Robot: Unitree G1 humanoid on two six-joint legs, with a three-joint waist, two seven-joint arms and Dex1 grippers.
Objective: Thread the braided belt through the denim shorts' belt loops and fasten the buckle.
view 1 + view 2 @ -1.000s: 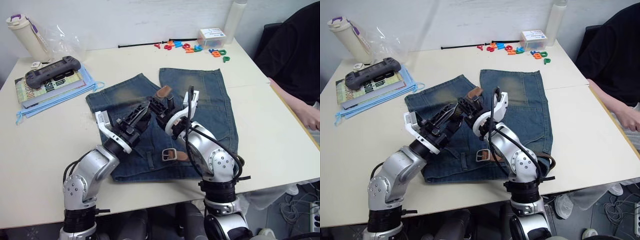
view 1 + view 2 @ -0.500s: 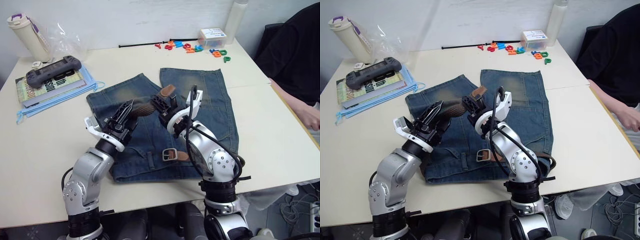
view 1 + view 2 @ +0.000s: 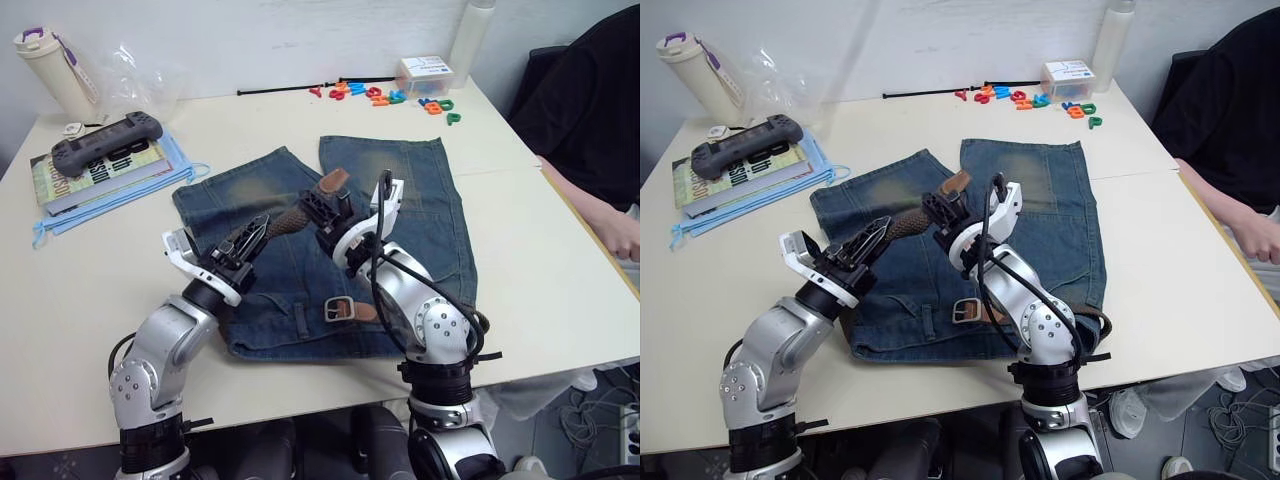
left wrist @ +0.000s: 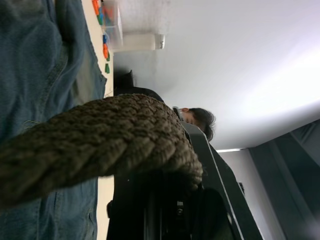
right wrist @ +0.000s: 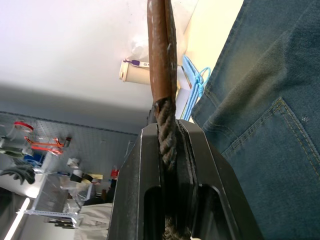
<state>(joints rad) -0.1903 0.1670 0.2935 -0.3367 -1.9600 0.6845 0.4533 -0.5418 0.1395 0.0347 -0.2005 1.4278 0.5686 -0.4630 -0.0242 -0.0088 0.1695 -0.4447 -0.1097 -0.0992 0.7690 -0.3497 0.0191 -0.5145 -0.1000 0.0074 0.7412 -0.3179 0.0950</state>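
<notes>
Right claw (image 3: pixel 322 208) clamps the braided belt (image 3: pixel 292 218); left claw clamps it too.

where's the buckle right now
The buckle lies flat on the denim shorts near the waistband, by the right arm, well apart from the right gripper, which holds the belt's tan tip end above the shorts.

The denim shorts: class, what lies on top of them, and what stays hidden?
On the denim shorts lies the belt's buckle end. The braided belt is lifted above them by the right gripper. The arms cover part of the waistband, so the loops there cannot be seen.
</notes>
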